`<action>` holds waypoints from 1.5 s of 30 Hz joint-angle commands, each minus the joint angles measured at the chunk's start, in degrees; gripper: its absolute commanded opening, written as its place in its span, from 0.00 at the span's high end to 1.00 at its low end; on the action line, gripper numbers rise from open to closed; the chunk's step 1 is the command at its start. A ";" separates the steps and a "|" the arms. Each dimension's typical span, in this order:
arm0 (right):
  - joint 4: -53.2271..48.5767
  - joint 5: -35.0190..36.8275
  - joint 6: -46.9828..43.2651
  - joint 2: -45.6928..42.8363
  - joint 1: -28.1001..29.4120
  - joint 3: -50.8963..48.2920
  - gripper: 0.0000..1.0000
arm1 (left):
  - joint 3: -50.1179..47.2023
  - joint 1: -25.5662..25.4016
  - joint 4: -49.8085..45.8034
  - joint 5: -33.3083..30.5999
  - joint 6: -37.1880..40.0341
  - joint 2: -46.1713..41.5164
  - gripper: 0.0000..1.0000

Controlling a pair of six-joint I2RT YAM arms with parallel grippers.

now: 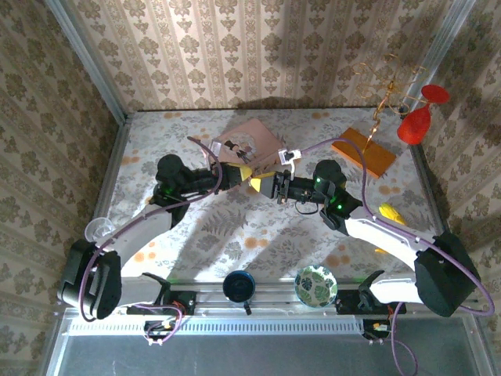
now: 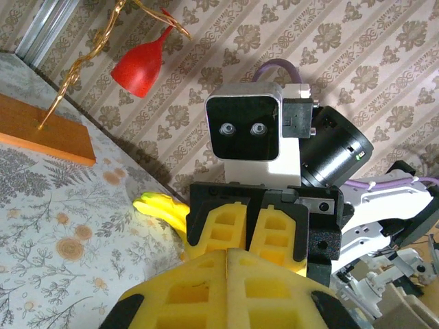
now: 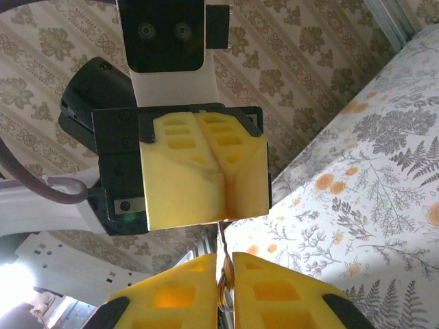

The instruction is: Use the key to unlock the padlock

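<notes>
Both grippers meet tip to tip above the middle of the table. My right gripper [image 1: 261,185] [image 3: 225,259] is shut on the key [image 3: 224,275], a flat brass-tinted piece with silvery ring loops, seen edge-on. Its thin stem rises to the seam of my left gripper [image 3: 221,214]. The left gripper [image 1: 245,172] [image 2: 233,255] has its yellow pads pressed together, facing the right gripper [image 2: 250,229]. The padlock is not in sight.
Just behind the grippers lies a pink box [image 1: 250,141]. A gold wire stand on an orange wooden base [image 1: 368,151] holds a red glass [image 1: 415,121] at the back right. A banana [image 1: 391,213] lies right. A blue cup [image 1: 239,286] and a patterned bowl [image 1: 315,286] sit near the front edge.
</notes>
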 commanded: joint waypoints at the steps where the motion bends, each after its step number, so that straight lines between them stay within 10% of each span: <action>1: 3.80 0.17 0.82 0.73 0.19 0.04 0.90 | -0.48 0.28 3.80 -0.78 -2.01 1.25 1.00; 12: 4.35 2.03 1.36 1.38 0.19 -0.52 1.00 | -1.22 0.44 5.68 -2.04 -3.72 2.76 1.00; 19: -6.41 8.58 3.23 -0.46 -1.98 -1.82 1.00 | -2.56 2.48 -4.43 -12.80 -0.13 -0.28 0.01; 28: -29.58 10.14 -0.76 -5.59 -8.54 -2.60 1.00 | 3.57 -6.41 -48.26 -59.05 11.28 -7.30 0.00; 39: -47.78 19.36 -7.73 -10.65 -12.54 -3.91 1.00 | 25.21 -23.57 -69.61 -88.78 7.91 16.63 0.00; 45: -48.49 20.13 -8.44 -10.84 -13.69 -5.61 1.00 | 37.75 -25.64 -78.63 -90.56 2.61 31.33 0.05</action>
